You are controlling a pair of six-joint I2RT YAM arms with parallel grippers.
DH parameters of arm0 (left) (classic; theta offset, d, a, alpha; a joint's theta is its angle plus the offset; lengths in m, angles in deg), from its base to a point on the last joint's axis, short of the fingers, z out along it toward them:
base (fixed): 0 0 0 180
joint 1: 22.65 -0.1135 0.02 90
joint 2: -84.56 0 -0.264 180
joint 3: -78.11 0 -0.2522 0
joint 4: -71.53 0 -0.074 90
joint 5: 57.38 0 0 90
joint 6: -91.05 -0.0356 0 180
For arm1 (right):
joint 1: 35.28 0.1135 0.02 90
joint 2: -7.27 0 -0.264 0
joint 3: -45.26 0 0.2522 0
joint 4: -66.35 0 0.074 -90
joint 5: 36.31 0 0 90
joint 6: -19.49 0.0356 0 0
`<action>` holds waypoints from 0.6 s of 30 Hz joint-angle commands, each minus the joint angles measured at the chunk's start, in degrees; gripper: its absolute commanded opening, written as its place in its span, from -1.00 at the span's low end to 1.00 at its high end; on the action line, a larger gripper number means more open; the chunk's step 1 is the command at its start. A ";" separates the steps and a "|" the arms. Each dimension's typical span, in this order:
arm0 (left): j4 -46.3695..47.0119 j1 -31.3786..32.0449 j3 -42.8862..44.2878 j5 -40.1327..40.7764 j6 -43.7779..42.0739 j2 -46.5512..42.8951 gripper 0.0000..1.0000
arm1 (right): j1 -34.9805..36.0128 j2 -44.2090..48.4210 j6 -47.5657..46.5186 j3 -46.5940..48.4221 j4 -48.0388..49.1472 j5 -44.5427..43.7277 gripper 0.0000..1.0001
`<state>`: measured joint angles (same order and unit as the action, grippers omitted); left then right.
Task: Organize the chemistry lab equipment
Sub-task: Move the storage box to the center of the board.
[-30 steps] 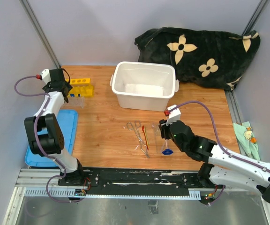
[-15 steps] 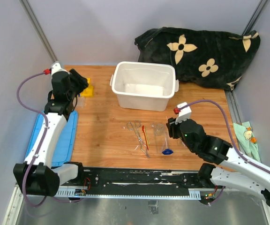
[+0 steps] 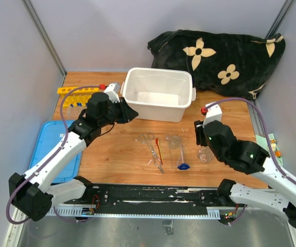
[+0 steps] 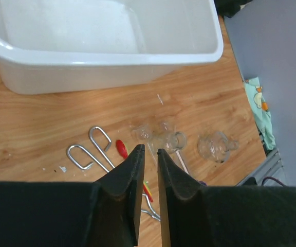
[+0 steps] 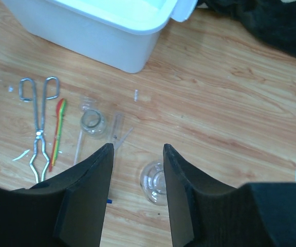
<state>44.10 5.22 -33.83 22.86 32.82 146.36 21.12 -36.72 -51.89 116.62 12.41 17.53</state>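
Note:
My right gripper (image 5: 137, 148) is open and hovers high above a clear glass flask (image 5: 155, 182) lying on the wood, touching nothing. The flask (image 3: 205, 153) sits right of the blue-based glass piece (image 3: 183, 160) and a small beaker (image 3: 173, 140). Metal tweezers (image 3: 150, 146) and the thin red-orange tool (image 3: 159, 149) lie left of those. My left gripper (image 3: 134, 116) hangs in front of the white bin, its jaws a narrow gap apart with nothing between them (image 4: 149, 150). Below it I see the tweezers (image 4: 89, 152), the beaker (image 4: 176, 140) and the flask (image 4: 215, 146). The yellow rack (image 3: 78, 91) stands at the back left.
A white plastic bin (image 3: 158, 72) stands at the middle back, and its blue lid (image 3: 55, 154) lies at the left edge. The black flower-patterned blanket (image 3: 220, 56) fills the back right corner. A patterned cloth (image 3: 271, 149) lies off the table's right side.
My left arm has swung from the yellow rack toward the middle, in front of the bin, with its jaws narrowing. My right gripper has drawn back to the right, uncovering the flask.

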 commanded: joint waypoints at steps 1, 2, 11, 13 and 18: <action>-0.37 0.77 5.31 -0.27 -3.60 4.38 -0.59 | -6.97 -5.75 -0.60 5.93 -6.83 2.23 -0.10; -0.99 0.71 6.87 1.31 -4.21 5.08 -0.56 | -10.51 -6.63 -1.37 6.95 -6.54 5.29 -0.09; -2.29 0.80 17.86 -2.43 -7.41 16.48 -0.18 | -39.06 -18.62 -3.57 11.12 -1.51 40.21 -0.07; -2.17 0.77 20.80 -1.43 -7.25 18.90 -0.17 | -41.19 -22.77 -3.77 13.99 -0.03 43.04 -0.07; -7.14 0.62 34.09 3.47 -8.48 26.96 0.12 | -42.62 -36.50 -4.57 29.91 -0.72 46.23 -0.02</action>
<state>40.29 5.73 -9.89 23.08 26.15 168.78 -20.06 -66.03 -54.78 134.94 10.31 56.35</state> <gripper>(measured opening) 0.516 0.480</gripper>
